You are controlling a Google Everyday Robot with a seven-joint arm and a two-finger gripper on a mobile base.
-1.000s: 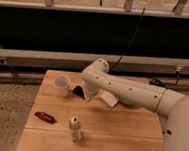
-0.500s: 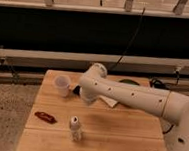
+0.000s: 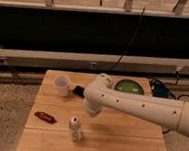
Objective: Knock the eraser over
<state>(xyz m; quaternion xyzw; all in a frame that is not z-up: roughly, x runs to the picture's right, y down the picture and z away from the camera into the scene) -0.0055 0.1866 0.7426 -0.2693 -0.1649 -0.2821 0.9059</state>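
gripper (image 3: pixel 91 110): end of white arm, low over table middle, up and right of the eraser, not touching it
arm (image 3: pixel 140 107): white, reaches in from right edge, elbow above table centre, covers part of the tabletop
eraser (image 3: pixel 75 129): whitish block, greyish patches, dark top end; stands upright on front-centre of table, clear of other items
red piece (image 3: pixel 46 117): flat, lying left of eraser, well apart
cup (image 3: pixel 62 84): pale, upright, back-left of table
black slab (image 3: pixel 78 90): flat, just beside the cup on its right, partly behind arm
green plate (image 3: pixel 128 86): back-right, partly hidden by arm
table (image 3: pixel 106 146): light wood planks
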